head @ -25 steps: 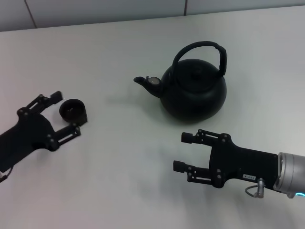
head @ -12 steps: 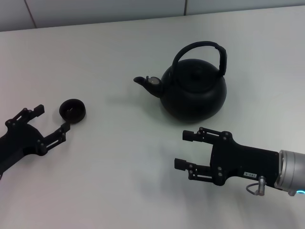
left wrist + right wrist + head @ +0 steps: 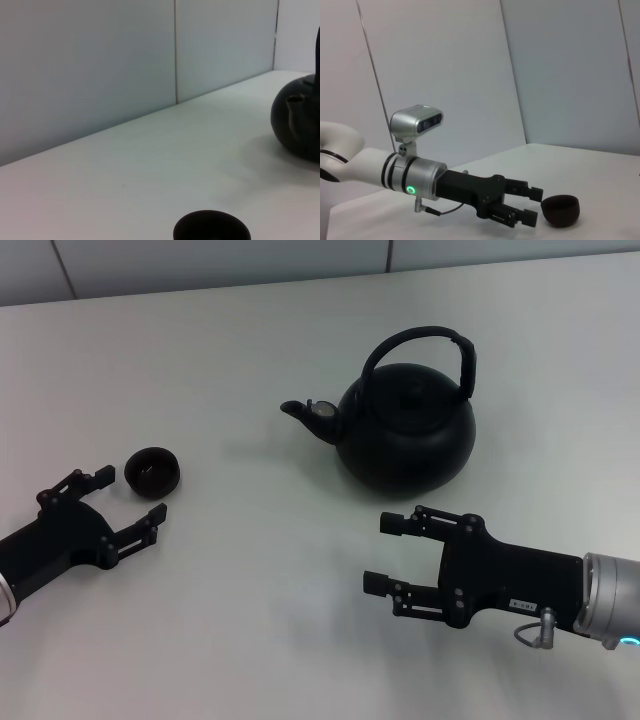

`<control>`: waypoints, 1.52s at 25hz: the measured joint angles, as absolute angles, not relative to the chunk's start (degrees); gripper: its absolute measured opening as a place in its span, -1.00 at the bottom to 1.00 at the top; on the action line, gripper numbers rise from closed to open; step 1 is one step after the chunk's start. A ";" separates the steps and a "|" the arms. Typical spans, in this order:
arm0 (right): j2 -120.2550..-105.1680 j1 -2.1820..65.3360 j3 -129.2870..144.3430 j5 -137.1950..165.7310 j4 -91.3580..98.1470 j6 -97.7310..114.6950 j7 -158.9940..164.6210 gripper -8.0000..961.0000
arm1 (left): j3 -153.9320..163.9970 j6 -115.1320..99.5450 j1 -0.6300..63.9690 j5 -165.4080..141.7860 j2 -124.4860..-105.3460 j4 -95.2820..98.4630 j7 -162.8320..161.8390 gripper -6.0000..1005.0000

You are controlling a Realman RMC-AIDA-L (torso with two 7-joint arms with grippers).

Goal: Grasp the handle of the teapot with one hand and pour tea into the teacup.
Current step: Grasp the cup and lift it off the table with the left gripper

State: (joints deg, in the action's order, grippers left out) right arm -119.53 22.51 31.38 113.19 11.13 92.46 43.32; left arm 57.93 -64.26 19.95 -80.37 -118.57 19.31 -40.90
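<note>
The matte-black teapot (image 3: 405,435) stands upright on the white table, its spout pointing toward my left side and its arched handle (image 3: 420,337) raised over the lid. It also shows at the edge of the left wrist view (image 3: 300,120). The tiny black teacup (image 3: 152,470) sits apart on the left, and shows in the left wrist view (image 3: 211,231) and the right wrist view (image 3: 561,210). My left gripper (image 3: 130,495) is open and empty just short of the cup; it also shows in the right wrist view (image 3: 534,206). My right gripper (image 3: 380,553) is open and empty in front of the teapot.
The white table (image 3: 250,620) runs back to a pale panelled wall (image 3: 200,260). Nothing else stands on it.
My left gripper has come down toward the table beside the teacup, moving a little sideways; the cup stays put. The right gripper has barely moved.
</note>
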 joint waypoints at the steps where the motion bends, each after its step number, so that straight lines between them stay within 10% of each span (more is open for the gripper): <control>1: -119.53 22.57 31.37 113.20 11.12 92.57 43.33 0.54 | 58.07 -63.92 20.10 -80.37 -118.61 19.30 -40.85 0.66; 38: -119.71 23.33 29.97 113.01 10.37 92.97 44.00 0.54 | 60.38 -57.73 24.88 -79.89 -118.83 18.54 -40.79 0.65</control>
State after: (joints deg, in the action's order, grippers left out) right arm -119.71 23.33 29.97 113.01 10.37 92.97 44.00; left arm 60.38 -57.73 24.88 -79.89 -118.83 18.54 -40.79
